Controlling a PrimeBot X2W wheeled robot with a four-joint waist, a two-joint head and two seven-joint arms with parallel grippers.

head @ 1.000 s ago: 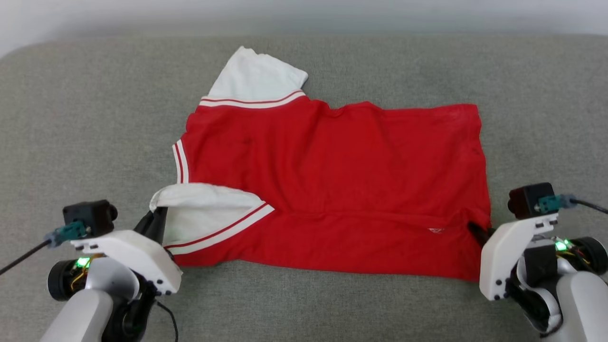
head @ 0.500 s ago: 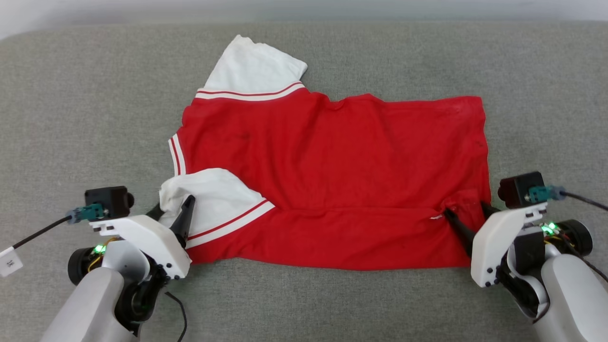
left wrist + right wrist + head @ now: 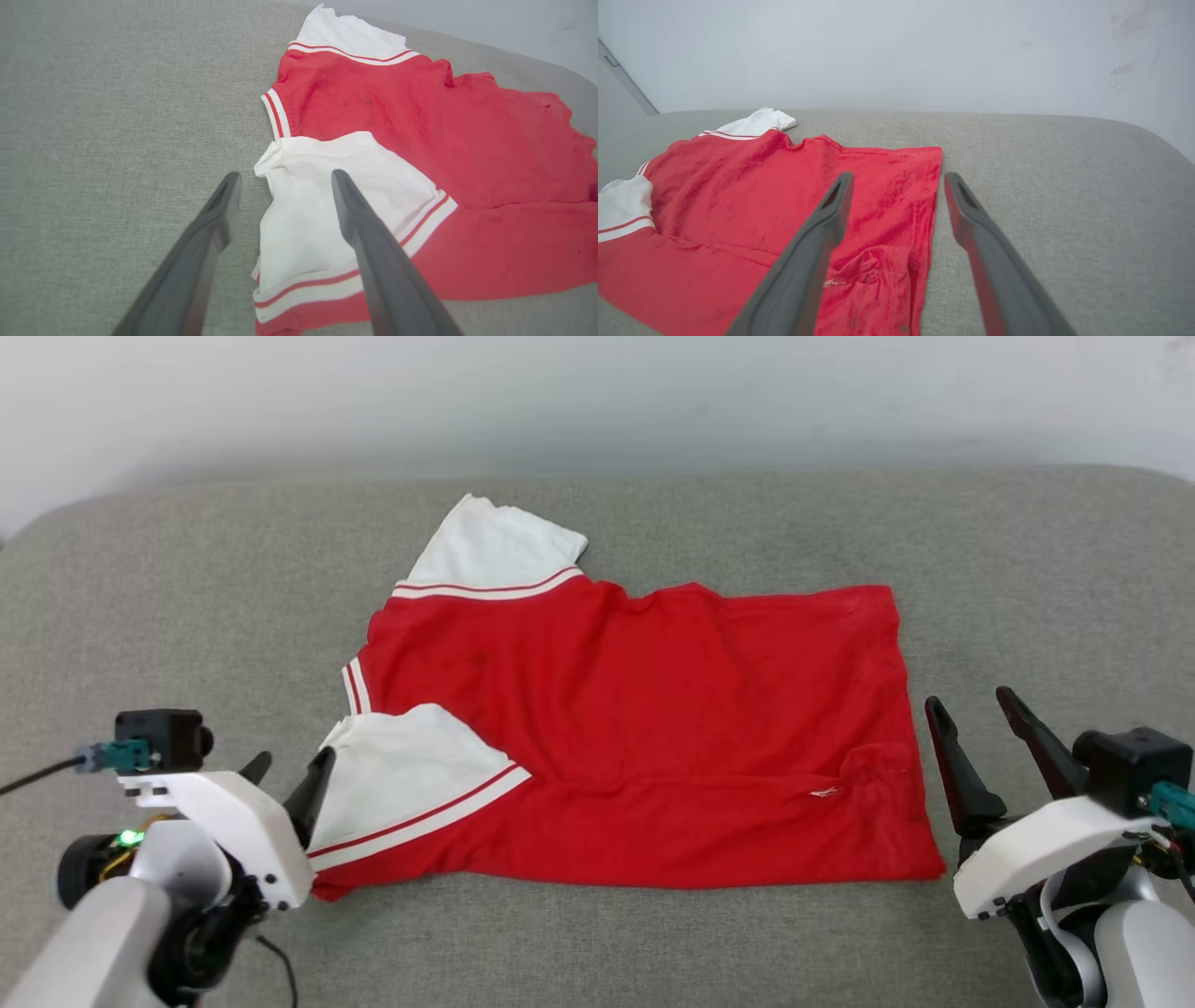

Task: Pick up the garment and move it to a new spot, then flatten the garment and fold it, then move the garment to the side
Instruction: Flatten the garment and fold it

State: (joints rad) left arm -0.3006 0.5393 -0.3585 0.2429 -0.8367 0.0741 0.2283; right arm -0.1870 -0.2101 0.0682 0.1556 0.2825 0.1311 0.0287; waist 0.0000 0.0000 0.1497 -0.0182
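The garment, a red shirt with white sleeves and red-white striped trim, lies spread on the grey padded surface. Its near long edge is folded over the body. One white sleeve sticks out at the back, the other lies folded in at the near left. My left gripper stands open just left of that near sleeve, nothing between its fingers. My right gripper is open beside the garment's right hem, off the cloth. The lettering is hidden.
The grey padded surface runs wide to the right and to the left of the garment. A pale wall rises behind it, and the surface's rounded corners show at the back.
Both grippers have opened and let go of the garment's near edge, then the right one has drawn back from it. The head camera has tilted up, so the whole scene sits lower in the picture.
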